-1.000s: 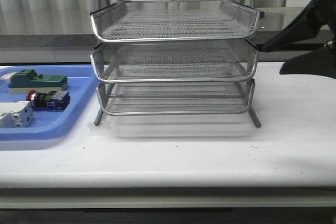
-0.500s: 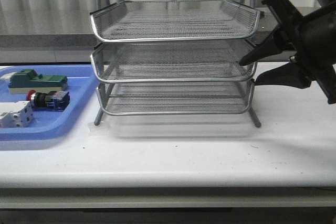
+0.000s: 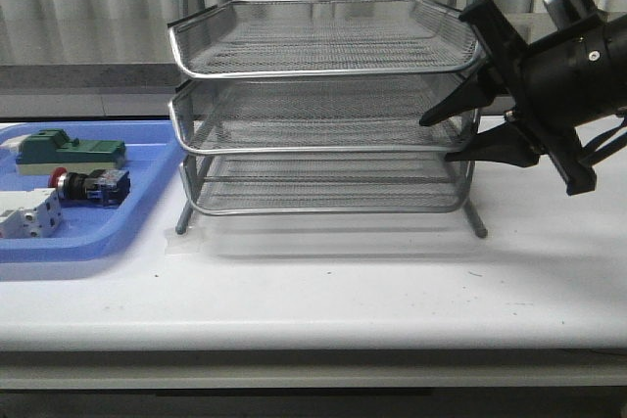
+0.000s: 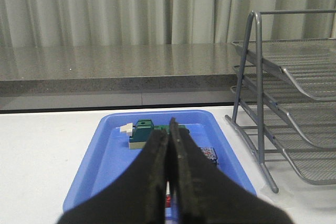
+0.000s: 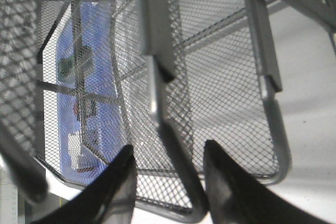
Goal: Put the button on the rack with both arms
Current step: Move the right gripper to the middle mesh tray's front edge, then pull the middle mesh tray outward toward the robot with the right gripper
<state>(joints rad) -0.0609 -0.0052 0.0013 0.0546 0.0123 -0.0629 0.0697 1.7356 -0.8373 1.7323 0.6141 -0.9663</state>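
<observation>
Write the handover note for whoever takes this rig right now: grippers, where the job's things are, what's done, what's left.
Left gripper: shut, empty, held level short of the blue tray.
Right gripper: open, empty, at the right end of the rack, jaws astride the middle tier's edge.
Button: lying in the blue tray, between the green block and the white terminal block, untouched.
Done: nothing placed; all three tiers look empty.
Left: pick up the button and set it on the rack.
</observation>
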